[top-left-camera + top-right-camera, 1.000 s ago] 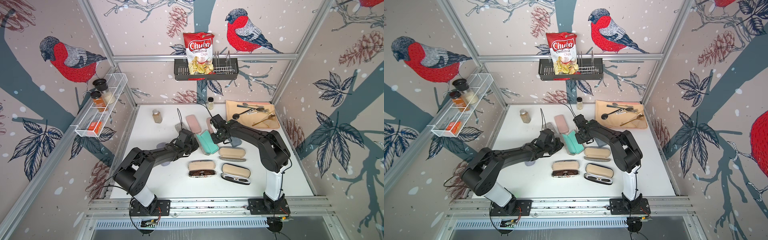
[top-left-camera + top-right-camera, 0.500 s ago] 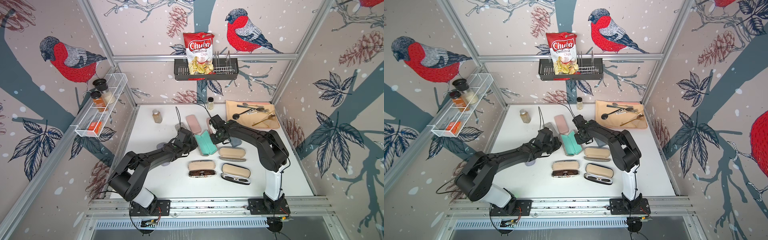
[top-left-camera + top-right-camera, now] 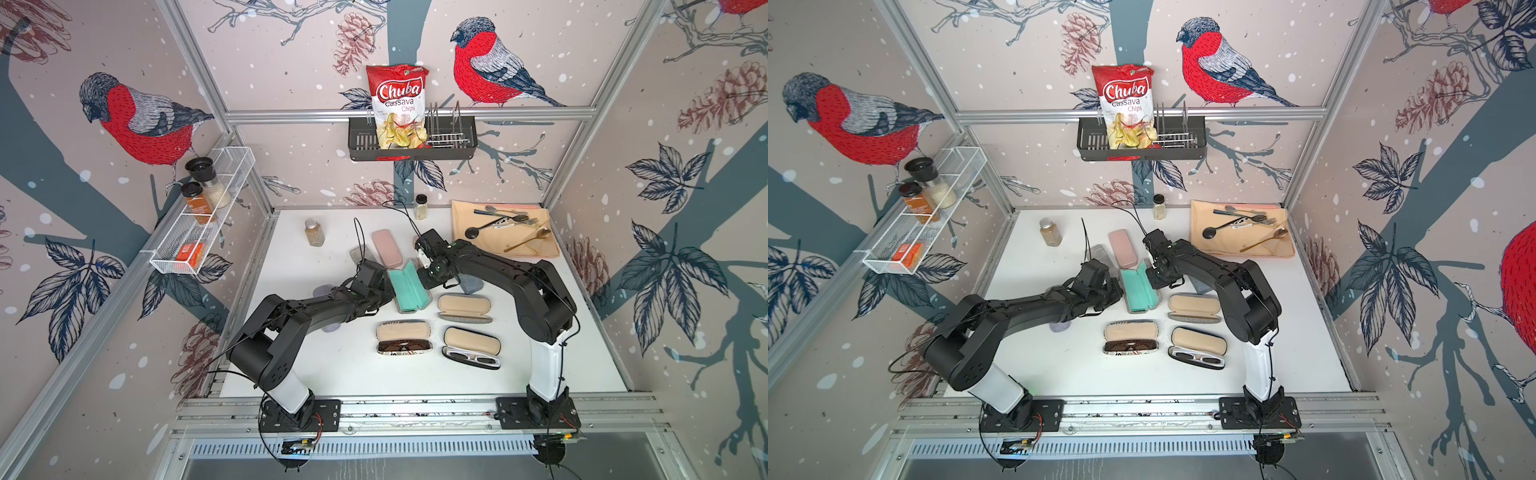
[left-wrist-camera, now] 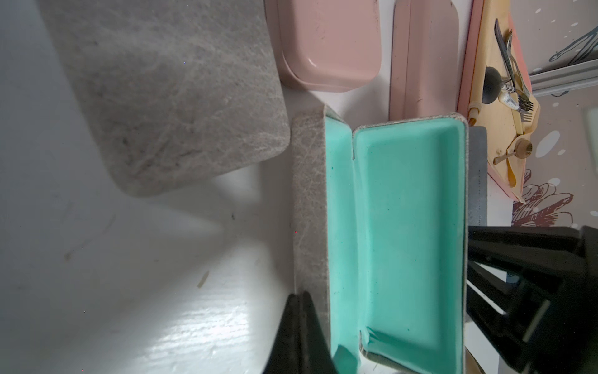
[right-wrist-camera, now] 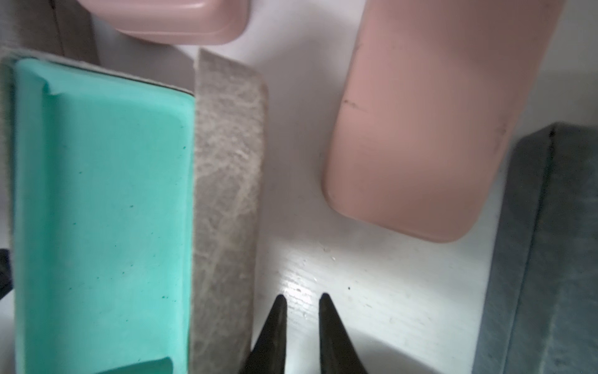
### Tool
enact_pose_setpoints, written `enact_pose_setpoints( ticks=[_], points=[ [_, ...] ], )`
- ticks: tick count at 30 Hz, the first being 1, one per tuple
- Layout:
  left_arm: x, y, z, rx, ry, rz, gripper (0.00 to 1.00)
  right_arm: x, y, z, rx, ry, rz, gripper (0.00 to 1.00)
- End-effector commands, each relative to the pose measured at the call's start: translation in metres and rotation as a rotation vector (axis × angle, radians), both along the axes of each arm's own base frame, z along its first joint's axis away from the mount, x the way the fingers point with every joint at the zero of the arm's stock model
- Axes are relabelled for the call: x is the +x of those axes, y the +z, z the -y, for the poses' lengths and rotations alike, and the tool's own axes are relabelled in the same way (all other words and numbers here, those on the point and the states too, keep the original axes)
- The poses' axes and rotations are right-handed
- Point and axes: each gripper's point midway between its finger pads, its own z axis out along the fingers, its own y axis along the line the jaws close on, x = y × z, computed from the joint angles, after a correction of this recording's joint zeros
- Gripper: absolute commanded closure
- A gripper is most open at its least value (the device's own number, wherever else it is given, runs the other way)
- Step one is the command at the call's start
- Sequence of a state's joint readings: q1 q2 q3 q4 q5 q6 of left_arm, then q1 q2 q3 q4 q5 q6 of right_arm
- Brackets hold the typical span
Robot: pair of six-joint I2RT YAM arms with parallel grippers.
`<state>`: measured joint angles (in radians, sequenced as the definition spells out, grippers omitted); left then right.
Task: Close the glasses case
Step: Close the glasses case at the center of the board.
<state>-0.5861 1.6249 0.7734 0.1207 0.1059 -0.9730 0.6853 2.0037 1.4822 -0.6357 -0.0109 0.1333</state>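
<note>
The right arm (image 3: 498,270) has edged left toward the open glasses case (image 3: 409,286), which lies mid-table between both arms with its teal lining up. The right jaws stand narrowly apart and empty, low over the table (image 5: 372,307), just beside the case's right grey wall. The left jaws are closed at its left wall. The best approach is probably to brace with the left arm (image 3: 324,307) and fold the right half over smoothly, clear of the pink case (image 3: 386,247).

Back wall: black rack (image 3: 453,145) w/ Chuba chips bag (image 3: 398,106) upright. Left wall: wire shelf (image 3: 239,166) w/ grinder (image 3: 208,178), spice jar (image 3: 197,203), orange box (image 3: 189,253). Surface (image 3: 332,374) rear: amber jar (image 3: 314,232), pale jar (image 3: 421,206), well apart. Rear right: tan mat (image 3: 465,216) w/ cutlery (image 3: 503,218).
</note>
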Motion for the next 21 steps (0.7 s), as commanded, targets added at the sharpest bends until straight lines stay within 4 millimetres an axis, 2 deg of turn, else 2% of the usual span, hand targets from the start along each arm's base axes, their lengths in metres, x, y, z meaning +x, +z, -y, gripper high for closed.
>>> enact_pose_setpoints(
  ticks=[1, 21],
  points=[
    [0.001, 0.002, 0.007, -0.030, -0.013, 0.006, 1.00, -0.007, 0.005, -0.013, 0.038, 0.041, -0.021, 0.79],
    [0.002, -0.003, 0.010, -0.041, -0.022, 0.001, 1.00, -0.006, 0.011, -0.026, 0.037, 0.054, 0.004, 0.78]
  ],
)
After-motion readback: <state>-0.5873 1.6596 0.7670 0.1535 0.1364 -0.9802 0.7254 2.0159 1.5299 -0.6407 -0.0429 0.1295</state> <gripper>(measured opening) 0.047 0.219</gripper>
